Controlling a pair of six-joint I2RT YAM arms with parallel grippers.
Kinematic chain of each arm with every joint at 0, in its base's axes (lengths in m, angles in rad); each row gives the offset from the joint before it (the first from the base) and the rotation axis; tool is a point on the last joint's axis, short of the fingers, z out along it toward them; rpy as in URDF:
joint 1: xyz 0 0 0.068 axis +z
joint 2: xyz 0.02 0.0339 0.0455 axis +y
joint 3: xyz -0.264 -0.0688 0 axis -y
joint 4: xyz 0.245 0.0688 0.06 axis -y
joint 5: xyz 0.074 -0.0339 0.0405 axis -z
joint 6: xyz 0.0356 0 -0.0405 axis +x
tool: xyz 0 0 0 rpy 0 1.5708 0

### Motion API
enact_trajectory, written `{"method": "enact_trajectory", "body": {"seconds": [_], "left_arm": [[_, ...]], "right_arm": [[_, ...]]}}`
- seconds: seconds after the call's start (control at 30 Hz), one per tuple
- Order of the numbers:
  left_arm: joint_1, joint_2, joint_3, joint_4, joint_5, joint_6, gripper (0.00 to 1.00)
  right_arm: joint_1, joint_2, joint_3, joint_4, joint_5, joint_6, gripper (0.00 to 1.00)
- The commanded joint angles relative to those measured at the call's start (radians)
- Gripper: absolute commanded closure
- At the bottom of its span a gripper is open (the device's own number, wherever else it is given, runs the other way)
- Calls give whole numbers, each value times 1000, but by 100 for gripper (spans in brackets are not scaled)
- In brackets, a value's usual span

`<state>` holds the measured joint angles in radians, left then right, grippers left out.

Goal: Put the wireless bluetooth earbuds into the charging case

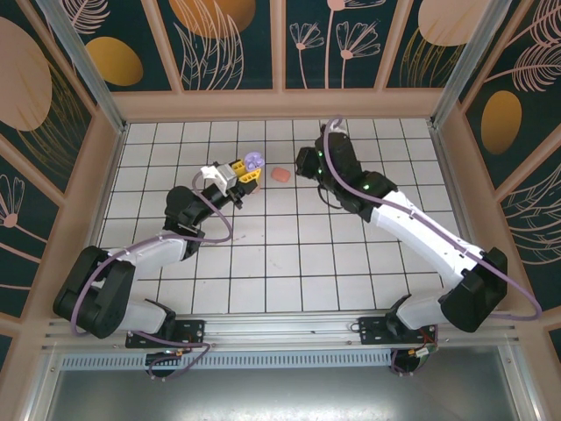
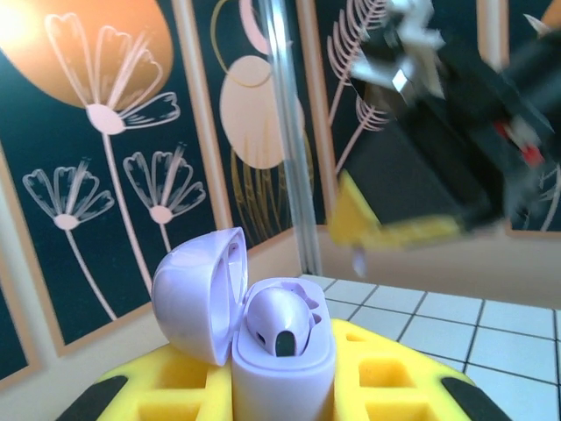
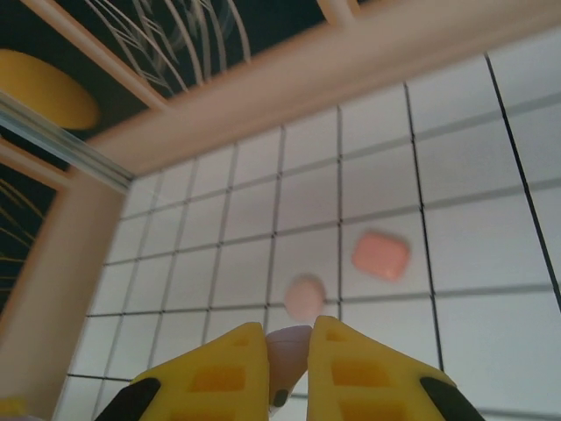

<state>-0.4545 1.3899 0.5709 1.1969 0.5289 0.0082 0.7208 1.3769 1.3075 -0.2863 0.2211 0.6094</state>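
The left gripper (image 2: 282, 375) grips an open lilac plastic case (image 2: 263, 368) holding one lilac earbud (image 2: 279, 320). Right of it, the right gripper (image 3: 287, 338) pinches a pale earbud (image 3: 287, 357).

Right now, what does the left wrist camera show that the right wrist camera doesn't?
Left wrist camera: the left gripper shut on an open purple case, with one earbud seated inside. Right wrist camera: the right gripper pinching a pale earbud, with a salmon case and a pink case lying on the tiles beyond. Both: yellow fingers at the bottom edge, the white tiled table and the flowered walls.
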Motion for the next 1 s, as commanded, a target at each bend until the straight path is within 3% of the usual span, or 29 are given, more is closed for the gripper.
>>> {"method": "enact_trajectory", "body": {"seconds": [0.0, 0.37, 0.97], "left_arm": [[-3, -10, 35, -28, 90, 55, 100], [-2, 27, 145, -184, 173, 97, 100], [-3, 46, 189, -224, 169, 102, 100]], "right_arm": [[-9, -6, 80, 70, -53, -151, 86], [6, 3, 109, 186, -248, -313, 87], [75, 8, 83, 144, -302, -365, 88]]}}
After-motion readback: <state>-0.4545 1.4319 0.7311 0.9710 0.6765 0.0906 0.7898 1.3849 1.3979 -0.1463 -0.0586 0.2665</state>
